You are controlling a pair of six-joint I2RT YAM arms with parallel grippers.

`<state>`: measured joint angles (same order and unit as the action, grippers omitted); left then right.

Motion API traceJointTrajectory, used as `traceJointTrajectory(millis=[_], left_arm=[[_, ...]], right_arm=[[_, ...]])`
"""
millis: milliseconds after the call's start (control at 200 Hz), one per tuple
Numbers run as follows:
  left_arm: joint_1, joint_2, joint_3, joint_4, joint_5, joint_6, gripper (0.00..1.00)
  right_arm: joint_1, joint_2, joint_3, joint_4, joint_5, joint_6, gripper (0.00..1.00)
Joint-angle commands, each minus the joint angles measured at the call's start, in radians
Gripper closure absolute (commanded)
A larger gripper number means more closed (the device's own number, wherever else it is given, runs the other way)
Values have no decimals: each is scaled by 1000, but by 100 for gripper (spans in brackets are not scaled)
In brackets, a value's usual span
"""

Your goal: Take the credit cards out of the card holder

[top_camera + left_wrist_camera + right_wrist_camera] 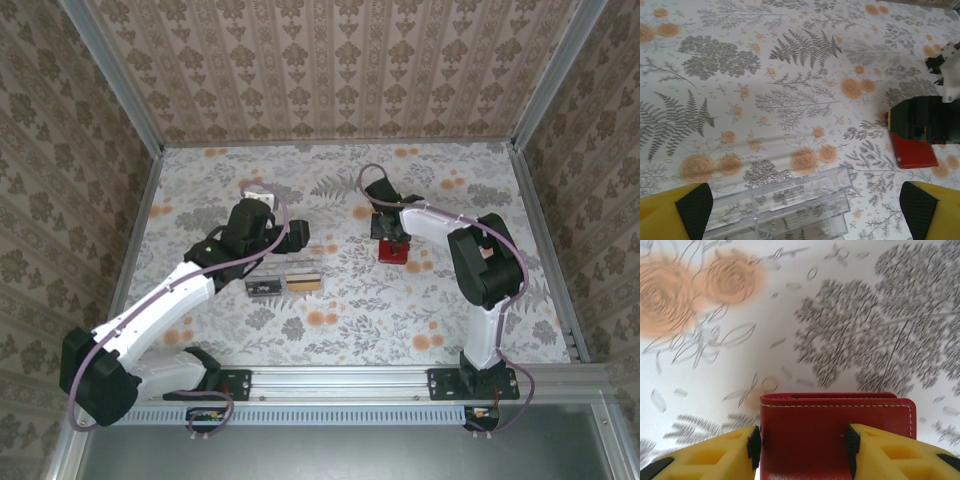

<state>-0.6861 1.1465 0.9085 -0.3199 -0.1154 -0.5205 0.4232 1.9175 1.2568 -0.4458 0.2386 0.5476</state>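
Observation:
The card holder [835, 435] is a red leather wallet with white stitching, lying flat on the flowered table [330, 190]. My right gripper [802, 445] is half open over it, and still opening. From above, the right gripper [392, 240] stands over the holder [393, 252] right of centre. The left wrist view shows the holder [912, 152] at the right. The credit cards are in the clear box near my left gripper; none sticks out of the holder's far edge. My left gripper [805, 205] is open over a clear plastic box [790, 205], and sits left of centre [298, 238].
From above, the clear box [285, 284] lies just in front of the left gripper, showing a grey card and a tan card. Metal-framed walls [150, 170] enclose the table on three sides. The arms' mounting rail [340, 380] runs along the near edge.

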Motion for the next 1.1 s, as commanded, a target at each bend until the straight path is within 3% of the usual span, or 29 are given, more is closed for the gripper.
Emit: traceJointTrajectory(millis=[0,155,310,495,1090], left_arm=[[-40,-29,-33,59,5,-48,0],[-121,-18,-66,132,-11,-102,0],[-178,19,-76,176,-51,-129,0],[-187,35,-82,198,-51,-136,0],[-184,-9,-107,147,-113,-123,0]], right_arm=[[12,-74,-57,-23,-43,37,45],[30,-185,-82,-75,-3,-43,38],[45,-228,-118,-128,56,-96,46],[45,-196,-123,-120,67,-123,53],[55,-57,-68,-153,116,-117,59]])
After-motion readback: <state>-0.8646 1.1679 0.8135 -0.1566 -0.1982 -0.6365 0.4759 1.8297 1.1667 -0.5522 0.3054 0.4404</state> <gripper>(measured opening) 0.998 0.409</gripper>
